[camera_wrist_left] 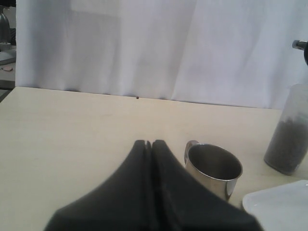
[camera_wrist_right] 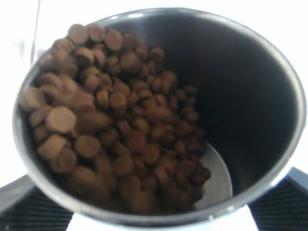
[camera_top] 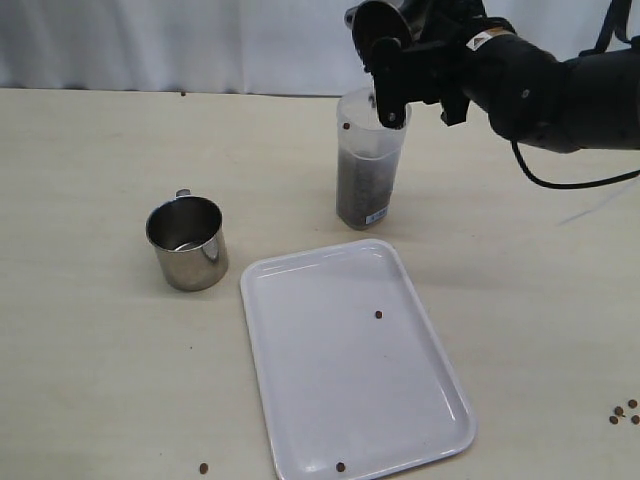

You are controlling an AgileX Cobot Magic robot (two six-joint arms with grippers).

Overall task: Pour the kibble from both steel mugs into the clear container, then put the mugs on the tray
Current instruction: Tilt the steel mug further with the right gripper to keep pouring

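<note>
The right gripper [camera_top: 395, 62] is clamped around a mug [camera_wrist_right: 250, 101], jaws set wide. The mug is held tilted over the mouth of the container [camera_top: 367, 170]. Inside this mug the kibble [camera_wrist_right: 110, 120] is heaped against one side of the wall, and a patch of bare steel bottom is exposed beside it. The container is stood upright on the worktop [camera_top: 100, 380], at 12 o'clock from the tray [camera_top: 330, 390] and just beyond its far rim. It is seen to be filled with kibble to roughly half its height. A second mug [camera_top: 187, 243] is stood upright and empty at about 10 o'clock from the tray, near its corner but apart from it, with the handle turned away toward 12 o'clock. Two pellets [camera_top: 379, 315] are seen lying on the tray, one near the middle and one by the near rim. Others are scattered on the worktop, at 7 o'clock and at 4 o'clock from the tray. The left gripper [camera_wrist_left: 148, 143] is closed on nothing, fingertips pressed together, well above the worktop with the empty mug just beside it.
</note>
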